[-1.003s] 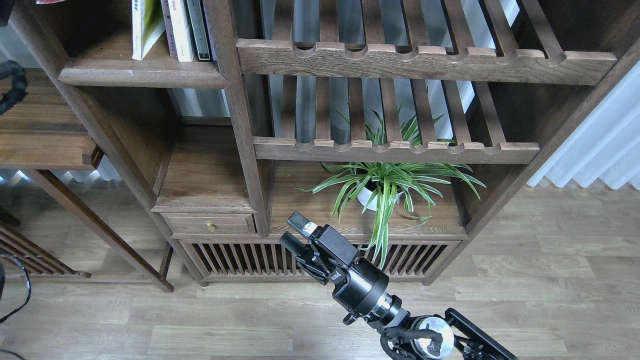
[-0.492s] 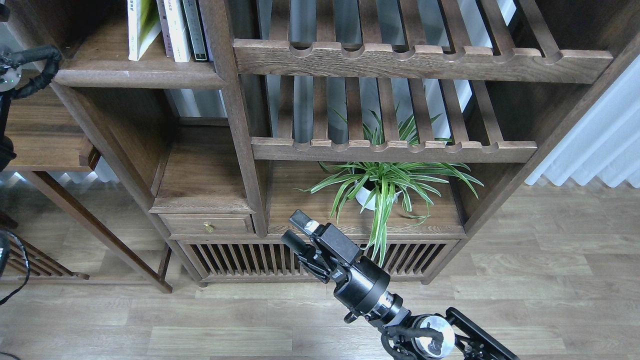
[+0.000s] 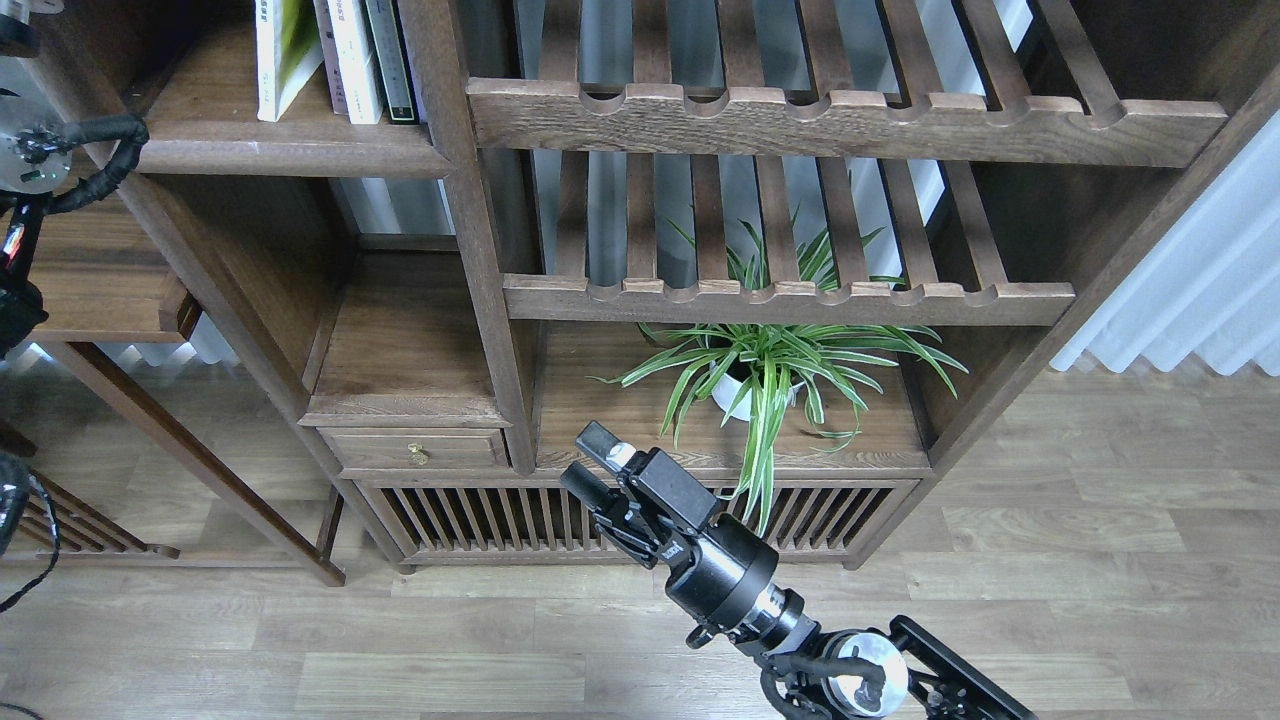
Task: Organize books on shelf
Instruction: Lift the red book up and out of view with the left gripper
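Upright books (image 3: 330, 55) are standing on the dark brown wooden shelf (image 3: 290, 150); the right black end effector (image 3: 590, 462) is hanging released, perhaps empty.

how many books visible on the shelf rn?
4, upright at the shelf's right end, tops cropped: white-and-green book, pale one, white one, dark green one. More may sit out of frame.

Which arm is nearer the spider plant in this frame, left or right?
Right. The right gripper sits just below-left of the spider plant. Only part of the left arm shows at the far left edge, well away from it.
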Robot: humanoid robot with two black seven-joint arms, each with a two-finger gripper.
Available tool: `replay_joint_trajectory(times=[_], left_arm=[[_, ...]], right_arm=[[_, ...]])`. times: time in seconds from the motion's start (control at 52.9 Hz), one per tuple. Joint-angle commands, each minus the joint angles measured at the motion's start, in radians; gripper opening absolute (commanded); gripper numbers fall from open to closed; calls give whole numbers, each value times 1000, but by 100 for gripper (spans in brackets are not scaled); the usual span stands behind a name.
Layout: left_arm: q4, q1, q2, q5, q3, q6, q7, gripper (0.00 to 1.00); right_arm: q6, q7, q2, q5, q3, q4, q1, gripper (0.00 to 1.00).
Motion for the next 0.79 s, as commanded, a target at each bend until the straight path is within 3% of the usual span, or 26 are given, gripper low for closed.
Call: replay_joint_trajectory(times=[0.0, 0.776], left_arm=[[10, 3, -6, 1, 21, 3, -12, 1], [182, 3, -75, -9, 128, -2, -17, 3]], right_arm=[[0, 0, 0, 0, 1, -1, 0, 97], [0, 9, 0, 0, 10, -1, -3, 97]])
